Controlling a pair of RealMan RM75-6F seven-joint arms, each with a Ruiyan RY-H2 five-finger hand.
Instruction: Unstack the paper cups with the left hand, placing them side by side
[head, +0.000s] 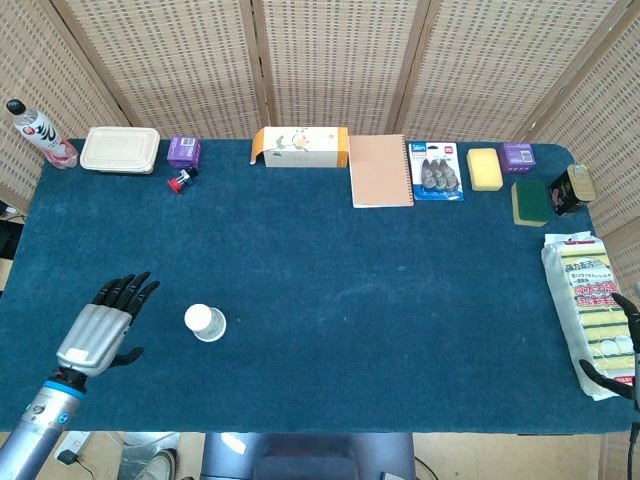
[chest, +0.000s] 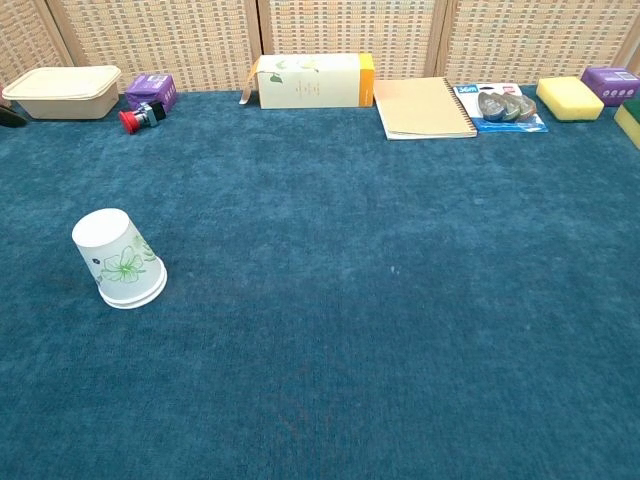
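Along the far edge of the blue tablecloth (head: 320, 290) a bottle (head: 38, 133), a beige lidded container (head: 120, 150), a purple box (head: 184, 151) and a small red object (head: 181, 182) are seen at the left. A long carton (head: 300, 146), a notebook (head: 380, 170) and a blister pack (head: 436, 171) follow rightward. A yellow sponge (head: 484, 168) and a sponge multipack (head: 587, 308) are placed at the right.
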